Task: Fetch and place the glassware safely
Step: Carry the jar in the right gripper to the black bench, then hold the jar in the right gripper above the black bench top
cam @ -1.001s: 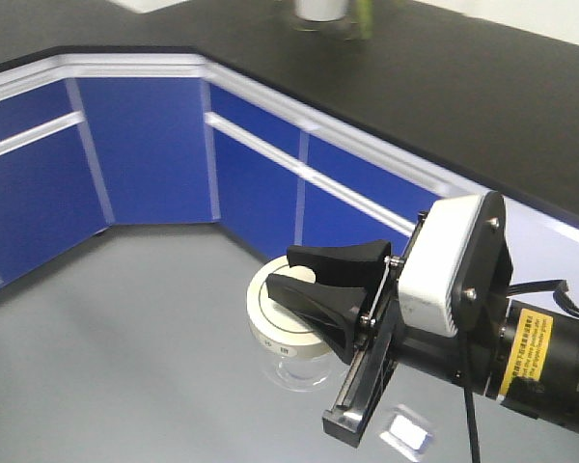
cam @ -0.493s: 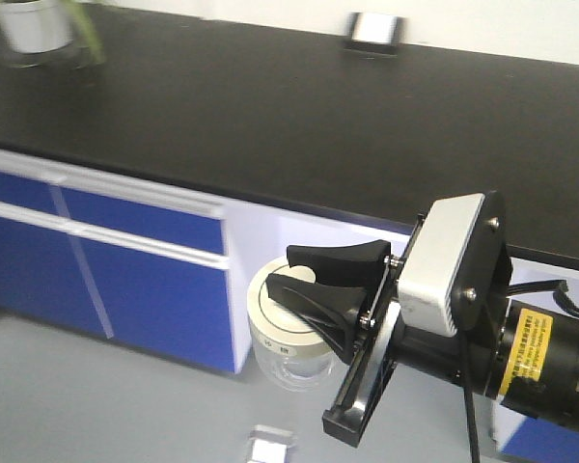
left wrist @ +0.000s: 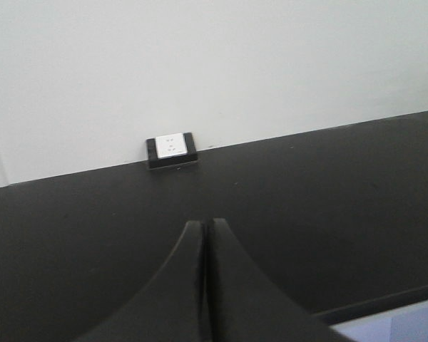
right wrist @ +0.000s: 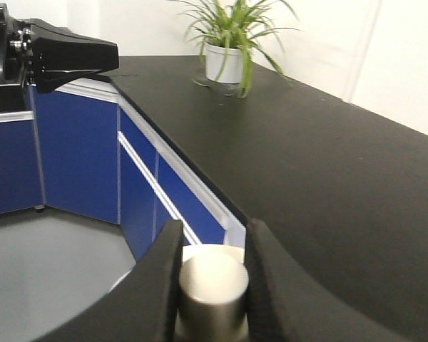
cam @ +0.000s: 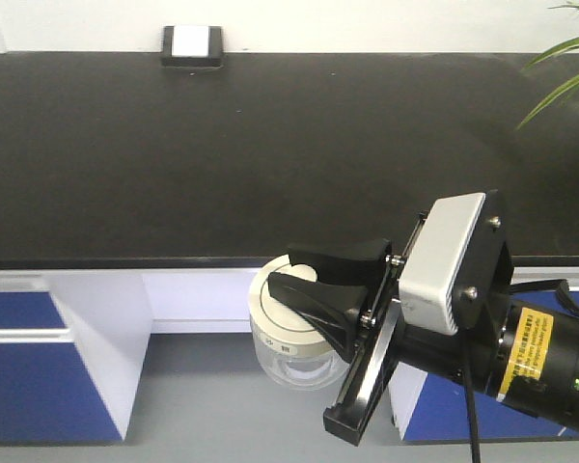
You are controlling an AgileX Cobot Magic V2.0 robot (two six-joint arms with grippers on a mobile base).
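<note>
Right gripper (cam: 288, 270): fingers pinched on the lid knob (right wrist: 214, 286) of the glass jar (cam: 291, 359).
Glass jar: hangs from that grip, in front of the black worktop (cam: 270, 145) edge, above the grey floor (cam: 203, 400).
Left gripper (left wrist: 203, 226): fingers pressed together, nothing between them.
Worktop: socket box (cam: 193, 43) by the wall; potted plant (right wrist: 227, 50) standing on it.

Right claw (right wrist: 214, 231) pinches jar lid knob (right wrist: 214, 291); potted plant (right wrist: 227, 50) on black counter (right wrist: 328, 164).
</note>
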